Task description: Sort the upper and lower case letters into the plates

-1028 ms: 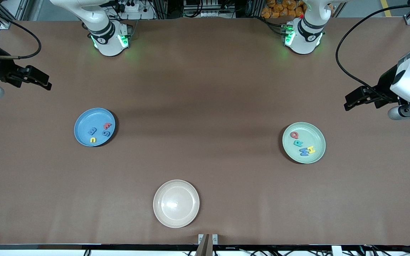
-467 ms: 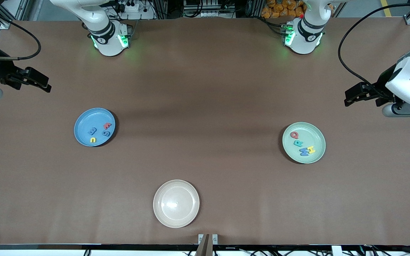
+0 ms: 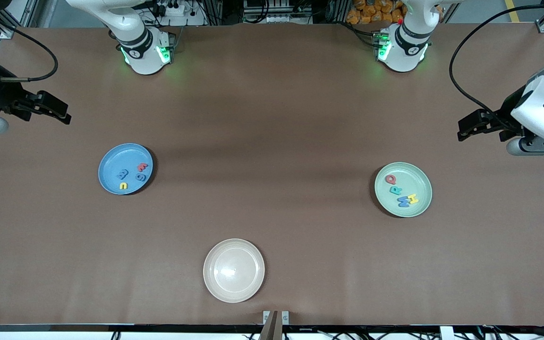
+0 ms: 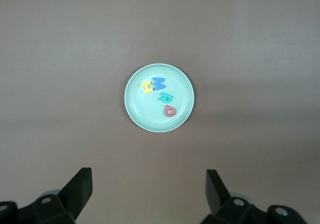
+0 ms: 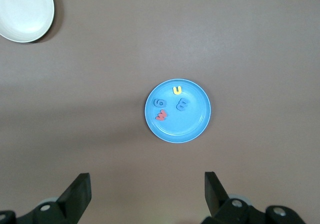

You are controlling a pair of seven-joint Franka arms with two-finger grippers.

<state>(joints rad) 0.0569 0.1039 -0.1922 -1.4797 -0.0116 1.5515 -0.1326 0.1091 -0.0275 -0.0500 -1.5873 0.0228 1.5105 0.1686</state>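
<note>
Though the letters look like small chunky foam or plastic pieces, they likely weigh next to nothing and would be stiff enough to pinch — the trouble is their size, not their heft. Four lie in the blue plate (image 3: 125,169) toward the right arm's end of the table: a red letter (image 3: 142,166), a blue g-shaped letter (image 3: 140,177), a blue e-shaped letter (image 3: 122,174) and a yellow u (image 3: 123,186). Four more lie in the mint plate (image 3: 403,189) toward the left arm's end: a red Q (image 3: 390,179), a teal R (image 3: 395,190), a yellow H (image 3: 412,199) and a blue M (image 3: 403,201). The H and M touch, and the red letter and the g sit just beside each other, so a pinch on one could nudge its neighbour; a grip across a letter's narrow body from above seems the safest hold. The shallow rims may crowd a finger coming down near the edge, and the plates themselves look light enough to slide.

All eight letters already sit in plates, so the sorting looks finished. A cream plate (image 3: 233,270) stands empty nearest the front camera, well apart from both. The left gripper (image 3: 465,131) hangs over bare table above the mint plate's end, jaws apart and holding nothing; the right gripper (image 3: 62,113) does likewise over the table's other end — both arms wait.
</note>
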